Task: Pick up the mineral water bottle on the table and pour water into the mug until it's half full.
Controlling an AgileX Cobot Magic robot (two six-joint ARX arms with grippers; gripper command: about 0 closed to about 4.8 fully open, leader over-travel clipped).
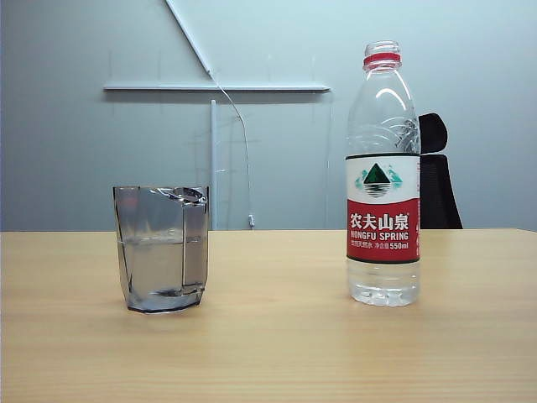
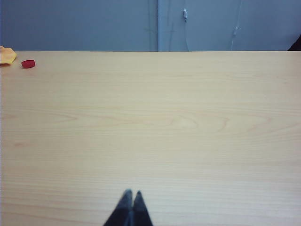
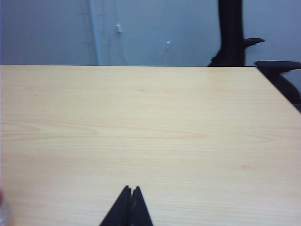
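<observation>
Broadly, the light wood-grain surface fills the lower half of the exterior view and meets a pale grey wall along its far edge. On that wall hang a horizontal white rail and a thin white cable running down toward the far edge. A black office chair stands behind the surface, partly hidden by the mineral water bottle.

That bottle stands upright and uncapped toward the right side of the surface, a little water left in its base. The mug stands upright toward the left side, well apart from the bottle, with water up to about its middle.

Neither arm shows in the exterior view. The left tool appears only in its own wrist view, fingertips pressed together and empty, hanging over bare wood. Near the far left corner in that view lie a small red cap and an orange object cut off by the frame; what the orange thing is cannot be made out. The right tool is likewise clenched on nothing, over bare wood. A blurred pale shape at the frame's edge in the right wrist view is too indistinct to name.
</observation>
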